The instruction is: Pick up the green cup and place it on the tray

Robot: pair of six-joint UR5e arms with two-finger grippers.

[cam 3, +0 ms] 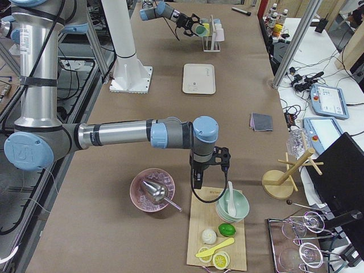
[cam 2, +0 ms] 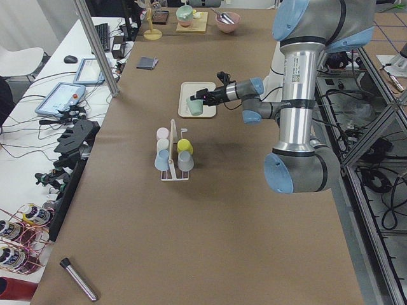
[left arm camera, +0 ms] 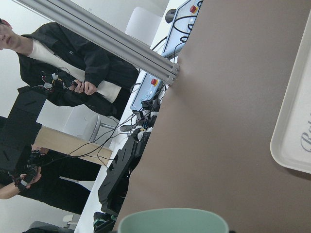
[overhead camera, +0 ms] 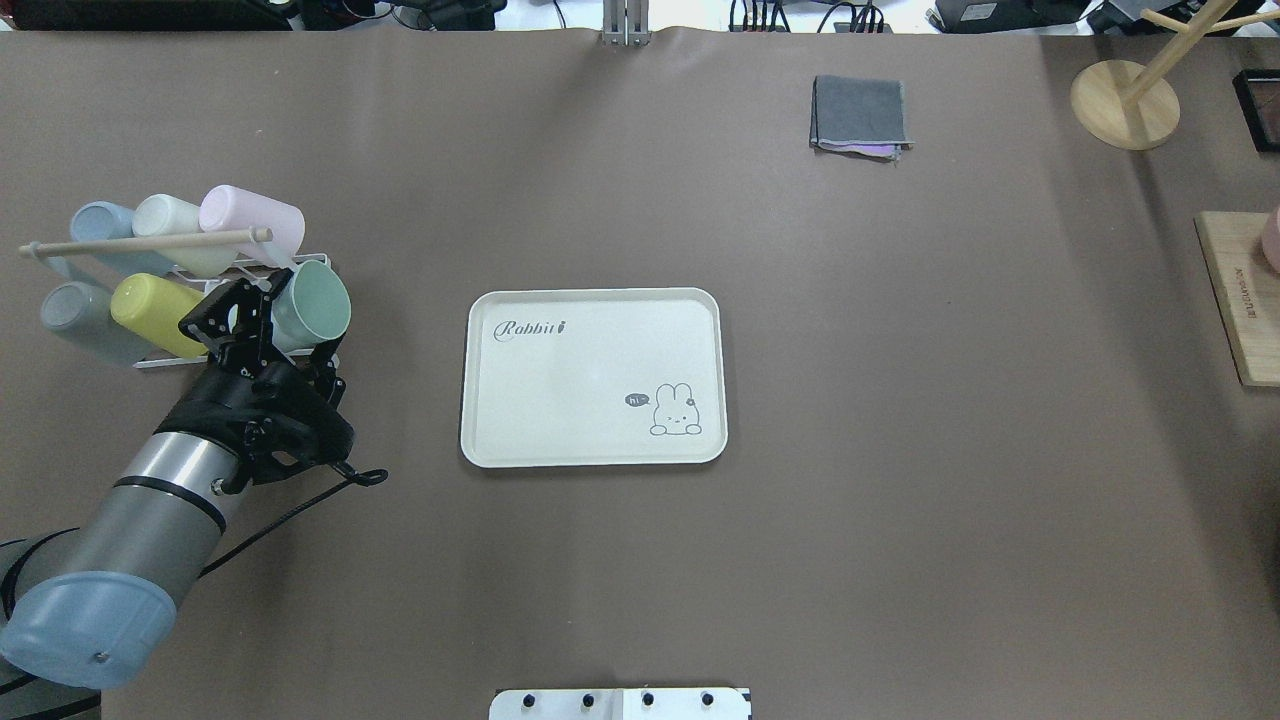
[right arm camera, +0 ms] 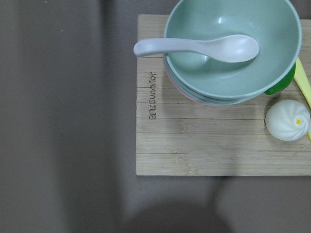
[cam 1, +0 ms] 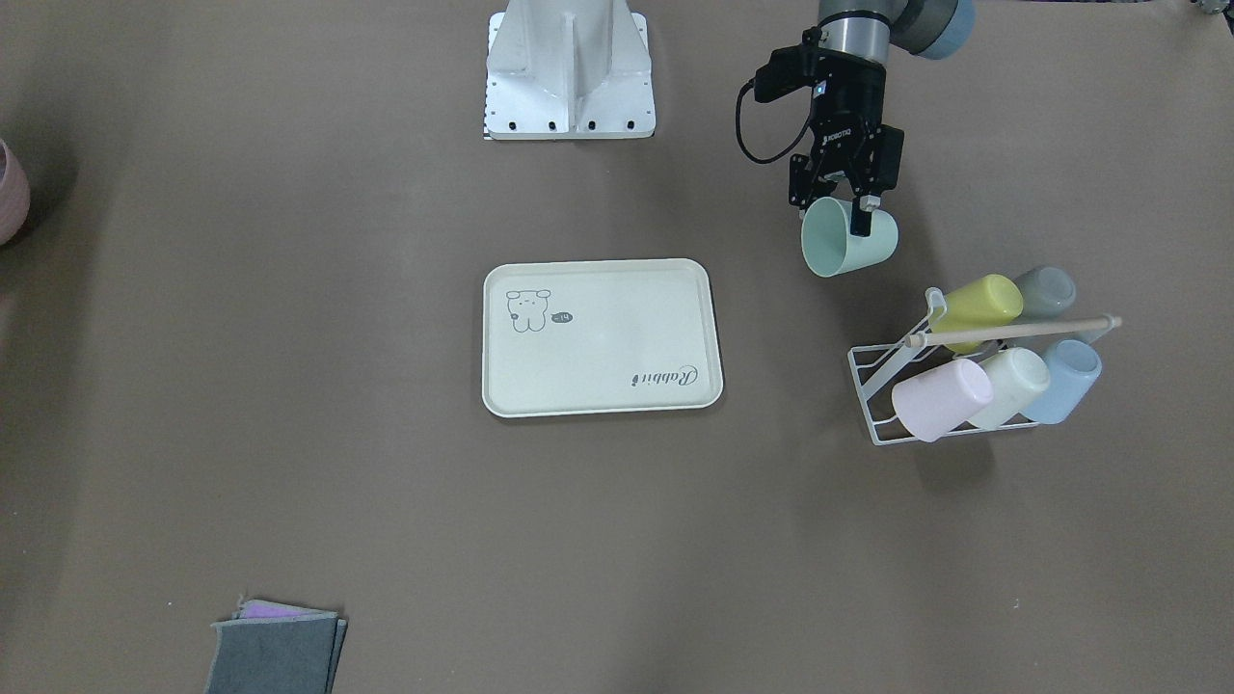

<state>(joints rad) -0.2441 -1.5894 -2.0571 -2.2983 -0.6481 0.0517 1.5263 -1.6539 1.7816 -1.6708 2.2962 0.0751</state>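
Note:
My left gripper is part open, gripping the sides of the green cup, a pale mint tumbler. It holds the cup tilted on its side in the air, just beside the wire cup rack. The cup also shows in the overhead view and at the bottom of the left wrist view. The cream tray with the rabbit drawing lies flat at mid-table, apart from the cup, with nothing on it. My right gripper hangs over a wooden board at the far end; it is open.
The rack holds a yellow-green cup, a grey-blue cup, and pink, cream and light blue cups under a wooden rod. A folded grey cloth lies far off. The wooden board carries stacked bowls with a spoon.

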